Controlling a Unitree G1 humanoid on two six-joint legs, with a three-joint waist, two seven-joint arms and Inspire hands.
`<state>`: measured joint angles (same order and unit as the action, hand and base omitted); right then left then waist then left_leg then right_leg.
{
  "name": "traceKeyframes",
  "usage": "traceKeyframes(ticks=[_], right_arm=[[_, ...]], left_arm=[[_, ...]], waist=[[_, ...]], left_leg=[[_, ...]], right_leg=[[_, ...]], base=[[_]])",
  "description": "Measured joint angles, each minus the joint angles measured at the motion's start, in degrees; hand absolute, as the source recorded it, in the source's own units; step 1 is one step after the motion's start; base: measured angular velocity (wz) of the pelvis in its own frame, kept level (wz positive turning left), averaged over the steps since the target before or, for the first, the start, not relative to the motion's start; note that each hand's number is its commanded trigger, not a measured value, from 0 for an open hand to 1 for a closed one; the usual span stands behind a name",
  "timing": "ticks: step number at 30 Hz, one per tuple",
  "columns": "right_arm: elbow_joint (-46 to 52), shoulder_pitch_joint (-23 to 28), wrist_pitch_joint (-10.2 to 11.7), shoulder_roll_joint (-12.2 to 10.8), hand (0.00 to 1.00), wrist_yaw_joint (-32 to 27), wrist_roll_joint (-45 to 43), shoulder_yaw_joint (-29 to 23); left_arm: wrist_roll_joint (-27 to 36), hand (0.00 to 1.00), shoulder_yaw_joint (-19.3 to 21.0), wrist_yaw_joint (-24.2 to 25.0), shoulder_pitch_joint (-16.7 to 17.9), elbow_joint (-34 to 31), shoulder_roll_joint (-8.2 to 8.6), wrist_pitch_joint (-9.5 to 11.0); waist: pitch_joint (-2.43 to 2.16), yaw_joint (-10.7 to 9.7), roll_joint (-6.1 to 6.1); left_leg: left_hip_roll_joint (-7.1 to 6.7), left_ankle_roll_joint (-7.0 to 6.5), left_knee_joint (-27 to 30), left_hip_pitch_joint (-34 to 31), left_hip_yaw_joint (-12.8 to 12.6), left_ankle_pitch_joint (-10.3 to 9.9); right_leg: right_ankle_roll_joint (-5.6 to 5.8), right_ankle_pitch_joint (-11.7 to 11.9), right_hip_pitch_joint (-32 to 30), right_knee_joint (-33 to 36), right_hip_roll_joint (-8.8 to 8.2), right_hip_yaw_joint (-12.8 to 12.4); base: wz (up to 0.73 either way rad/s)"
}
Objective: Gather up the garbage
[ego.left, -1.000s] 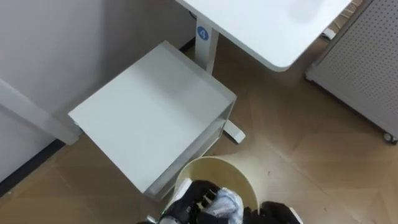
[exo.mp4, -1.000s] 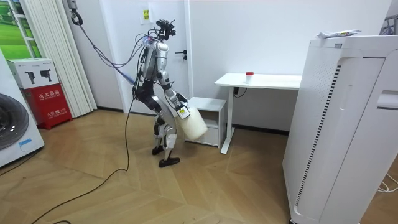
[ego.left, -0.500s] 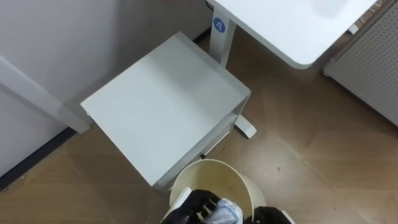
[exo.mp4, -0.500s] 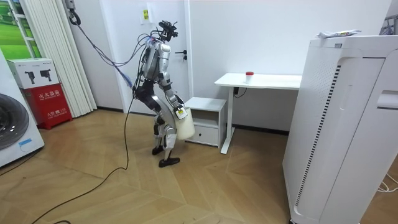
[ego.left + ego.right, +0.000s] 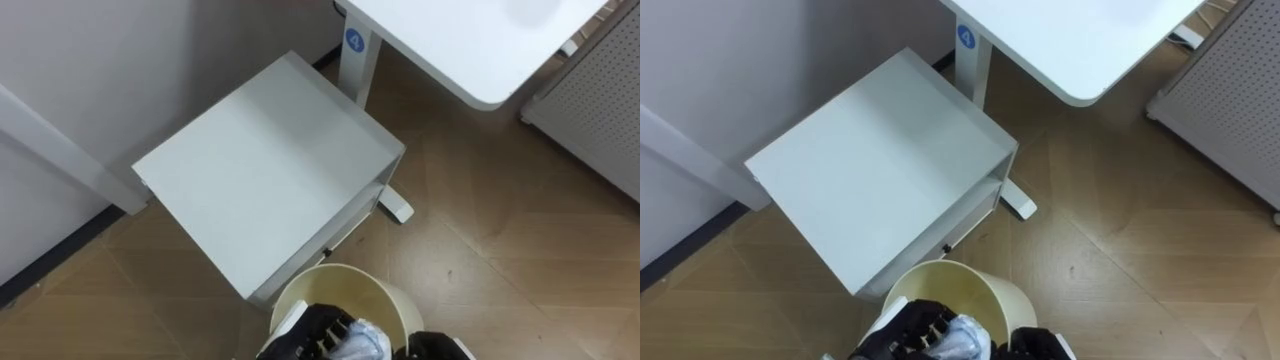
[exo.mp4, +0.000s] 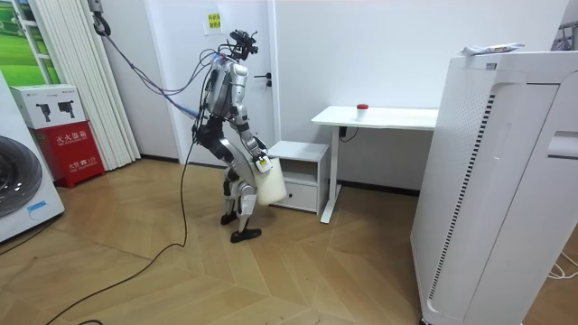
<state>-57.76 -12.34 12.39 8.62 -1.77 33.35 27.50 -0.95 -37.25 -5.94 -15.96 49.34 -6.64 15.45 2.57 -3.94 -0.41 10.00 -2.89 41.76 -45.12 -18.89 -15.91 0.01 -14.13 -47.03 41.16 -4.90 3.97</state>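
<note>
Both your hands are showing at the cream bin (image 5: 396, 301); your left hand (image 5: 308, 336) is gripping its rim beside crumpled trash (image 5: 362, 343), and your right hand (image 5: 437, 348) fingers I cannot tell.

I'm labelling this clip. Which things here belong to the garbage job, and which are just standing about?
Job:
- cream bin
- crumpled garbage
- left hand
- right hand

Standing about:
- side cabinet
- desk
- red object on the desk
- washing machine
</note>
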Motion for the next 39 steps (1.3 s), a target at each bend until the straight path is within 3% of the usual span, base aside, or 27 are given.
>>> traceKeyframes(ticks=[10,16,22,28,34,36,39], right_arm=[[0.07,0.19,0.01,0.27,1.00,0.74,-0.07,-0.03],[0.08,0.84,0.08,1.07,1.00,1.55,0.34,-0.06],[-0.18,2.51,0.06,2.20,1.00,2.62,1.88,-0.24],[-1.41,4.22,-0.01,3.26,1.00,4.45,-0.12,-2.26],[-1.81,5.68,0.07,5.19,1.00,6.70,-2.42,-4.75],[-1.57,6.20,0.09,5.67,1.00,6.98,-2.94,-6.23],[2.42,8.18,0.09,7.51,1.00,6.98,-3.59,-7.56]], left_arm=[[-2.52,0.00,0.14,0.27,0.27,-0.36,-0.16,0.10],[-3.17,0.00,0.03,0.24,2.61,-2.03,-1.03,1.12],[-3.73,0.00,1.42,0.51,3.70,-2.20,-1.56,1.13],[-6.29,0.00,1.87,1.75,5.83,-5.15,-4.99,1.15],[-13.69,0.00,5.68,3.13,8.68,-11.90,-7.43,1.32],[-13.90,0.00,5.69,3.18,10.31,-16.30,-10.01,1.48],[-14.45,0.00,6.61,3.27,12.55,-21.77,-12.26,1.69]], waist=[[0.13,1.35,0.28],[0.16,1.35,0.91],[0.19,1.38,1.22],[0.14,1.14,1.37],[-0.14,0.91,1.79],[-0.36,0.39,2.11],[-0.70,0.28,2.48]], left_leg=[[0.28,-0.09,0.10,-0.16,0.04,-0.26],[0.21,-0.08,-0.22,1.30,0.06,-0.27],[-1.00,0.02,-2.25,6.25,0.06,-0.18],[-2.04,0.45,-6.55,13.38,-0.19,0.35],[-3.00,0.89,-10.32,20.13,-0.03,0.59],[-3.12,1.10,-11.56,22.63,0.12,0.59],[-3.54,1.15,-12.39,25.40,0.31,0.60]], right_leg=[[0.00,0.00,0.11,0.05,-0.13,0.12],[0.00,0.00,1.70,-0.45,-0.16,0.78],[0.27,-0.55,6.26,-1.14,-1.03,0.80],[0.83,-0.26,13.39,-5.08,-1.00,0.85],[1.21,-0.12,20.47,-9.40,-1.06,1.46],[1.30,-0.18,23.35,-10.86,-1.01,2.04],[1.53,-0.43,25.82,-11.54,-1.12,2.06]], base=[[-0.01],[0.00],[0.03],[0.01],[0.04],[0.06],[-0.04]])
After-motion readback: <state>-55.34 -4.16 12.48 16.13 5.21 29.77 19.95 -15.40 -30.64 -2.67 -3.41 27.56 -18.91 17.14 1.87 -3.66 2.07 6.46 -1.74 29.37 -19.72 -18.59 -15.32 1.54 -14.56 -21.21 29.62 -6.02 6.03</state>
